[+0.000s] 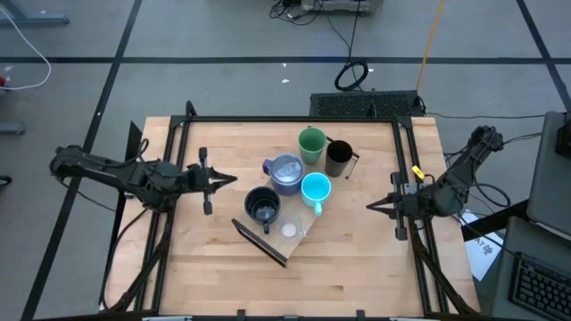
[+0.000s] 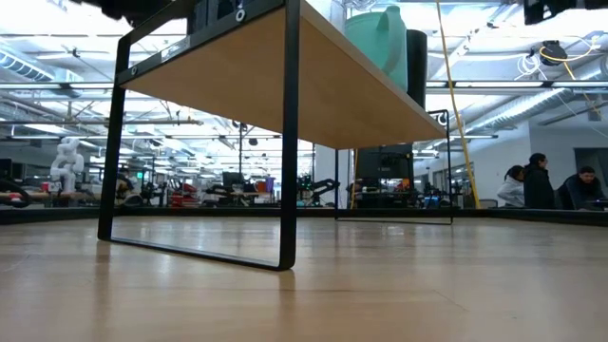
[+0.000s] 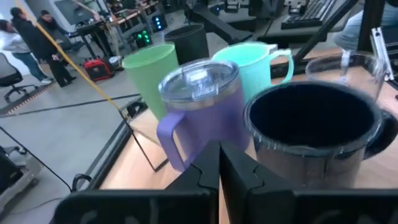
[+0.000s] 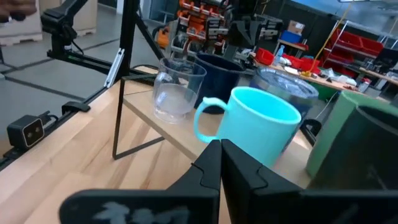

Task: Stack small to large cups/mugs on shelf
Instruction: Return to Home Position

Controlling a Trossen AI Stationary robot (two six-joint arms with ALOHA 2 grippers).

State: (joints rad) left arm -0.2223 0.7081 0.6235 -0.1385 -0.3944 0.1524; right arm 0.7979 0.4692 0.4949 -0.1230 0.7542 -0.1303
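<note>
The shelf [image 1: 270, 237] is a light-wood board on black brackets and lies slantwise at the table's middle; the low view shows its underside [image 2: 285, 85]. On it stand the green cup [image 1: 311, 144], tall black mug [image 1: 338, 158], lidded purplish-grey mug [image 1: 285, 172], cyan handled mug [image 1: 316, 190], squat black mug [image 1: 262, 206] and tiny clear cup [image 1: 288, 230]. My left gripper [image 1: 227, 180] is shut and empty, left of the mugs, pointing at them [image 3: 219, 163]. My right gripper [image 1: 373, 207] is shut and empty, right of the cyan mug [image 4: 261, 124].
A black frame [image 1: 294, 119] runs around the tabletop's edges. Bare wooden tabletop lies toward the near edge [image 1: 294, 290] and between each gripper and the shelf. People stand in the room beyond the table [image 2: 537, 180].
</note>
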